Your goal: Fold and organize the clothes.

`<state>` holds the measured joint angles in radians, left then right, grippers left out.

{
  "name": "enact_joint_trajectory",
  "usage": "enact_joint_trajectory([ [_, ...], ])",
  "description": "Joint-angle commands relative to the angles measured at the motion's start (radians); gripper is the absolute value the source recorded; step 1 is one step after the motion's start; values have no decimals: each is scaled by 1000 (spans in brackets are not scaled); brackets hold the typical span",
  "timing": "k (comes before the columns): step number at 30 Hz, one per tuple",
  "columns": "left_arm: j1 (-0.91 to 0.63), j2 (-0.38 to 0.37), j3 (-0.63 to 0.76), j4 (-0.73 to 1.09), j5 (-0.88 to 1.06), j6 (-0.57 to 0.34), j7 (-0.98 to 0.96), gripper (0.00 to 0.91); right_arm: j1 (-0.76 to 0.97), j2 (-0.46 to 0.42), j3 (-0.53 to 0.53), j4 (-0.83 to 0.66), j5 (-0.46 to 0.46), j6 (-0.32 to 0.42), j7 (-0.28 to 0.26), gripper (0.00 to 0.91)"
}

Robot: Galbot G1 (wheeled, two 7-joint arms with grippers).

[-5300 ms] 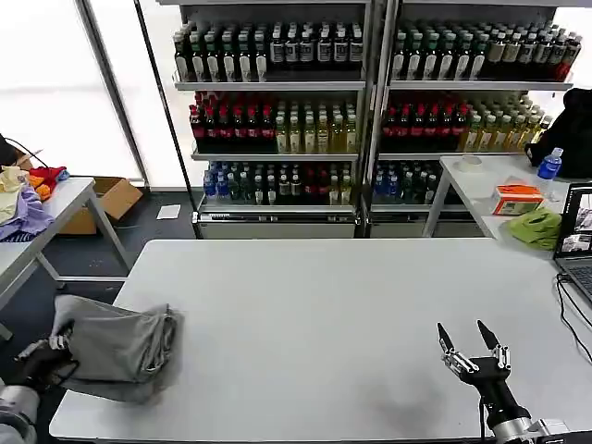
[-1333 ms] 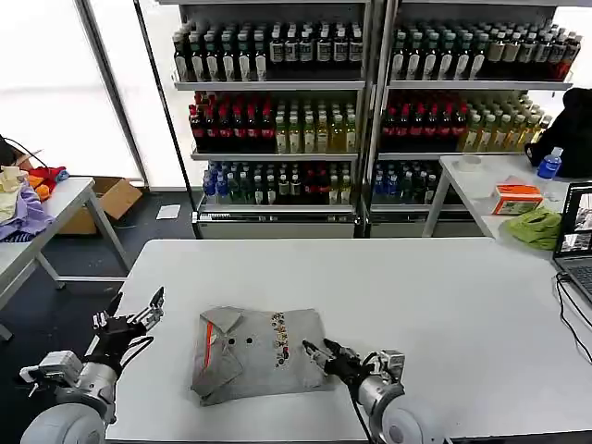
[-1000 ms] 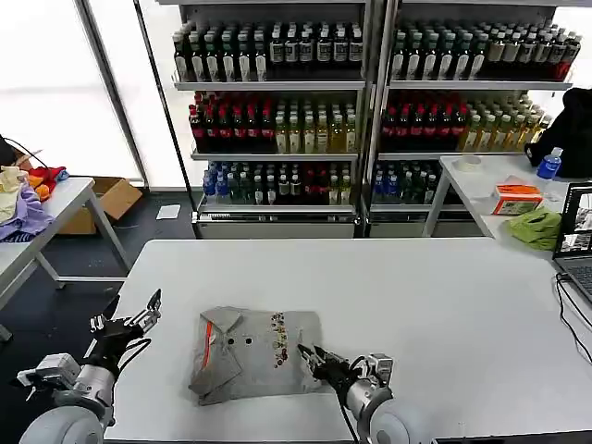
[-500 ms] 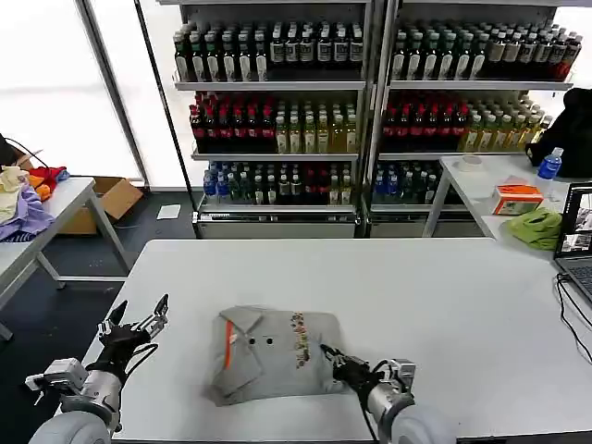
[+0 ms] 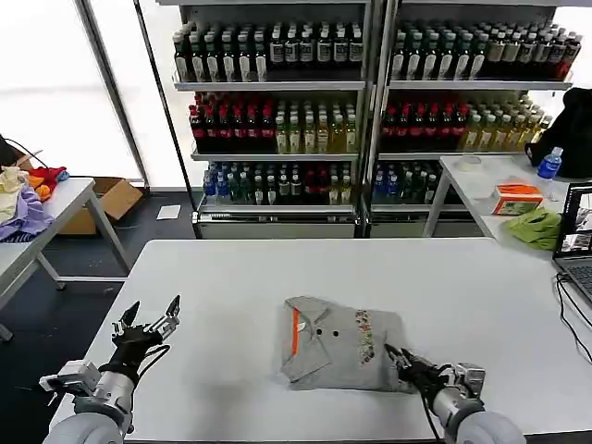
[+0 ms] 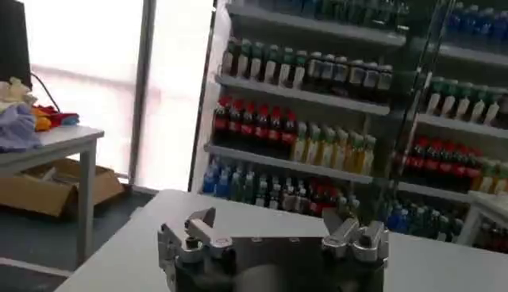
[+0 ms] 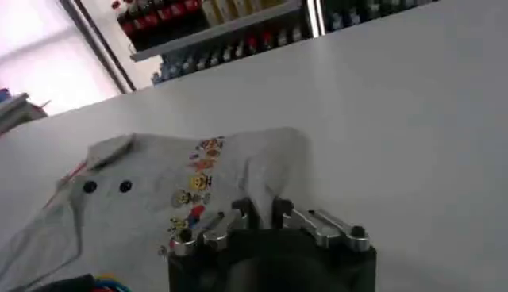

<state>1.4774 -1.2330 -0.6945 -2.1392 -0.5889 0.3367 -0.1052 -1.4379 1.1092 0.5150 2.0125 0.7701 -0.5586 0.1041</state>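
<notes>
The clothes are one light grey shirt [image 5: 340, 344], folded into a rough rectangle near the front middle of the white table [image 5: 277, 268]. Its orange collar strip faces left and its small colour print sits toward the right. My right gripper [image 5: 400, 359] is at the shirt's front right corner, shut on a pinched ridge of the grey fabric. The right wrist view shows that ridge held between the two dark fingers of the right gripper [image 7: 262, 210], with the shirt [image 7: 159, 198] spread beyond. My left gripper [image 5: 148, 319] hovers open over the table's front left, apart from the shirt; the left gripper [image 6: 274, 226] holds nothing.
A side table [image 5: 65, 199] at far left carries a purple, yellow and red garment heap [image 5: 23, 199]. To the right, another table holds a lime-green cloth [image 5: 536, 227], an orange box [image 5: 518, 197] and a laptop [image 5: 578, 236]. Bottle shelves [image 5: 370, 92] line the back.
The right gripper has dragged the folded shirt to the right, from the left-middle of the table toward its centre. The left gripper has drifted slightly right and stays open.
</notes>
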Motion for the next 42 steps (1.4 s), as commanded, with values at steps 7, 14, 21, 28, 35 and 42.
enact_joint_trajectory([
  [7,10,-9,10,-28,1,-2,-12,907,19,-35,86,104,-187,170,20,907],
  [14,9,-10,14,-25,4,-1,-13,907,149,51,-124,132,-286,164,23,907],
  [21,24,-16,15,-22,14,-1,-12,907,248,182,-428,-102,-593,105,6,907],
  [28,59,-41,35,-14,41,-31,-5,907,252,177,-444,-221,-648,62,13,907],
  [35,39,-49,69,8,93,-65,-6,907,222,128,-414,-145,-686,15,4,907],
  [42,45,-47,83,-8,109,-79,-2,907,143,78,-275,140,-469,207,36,907],
])
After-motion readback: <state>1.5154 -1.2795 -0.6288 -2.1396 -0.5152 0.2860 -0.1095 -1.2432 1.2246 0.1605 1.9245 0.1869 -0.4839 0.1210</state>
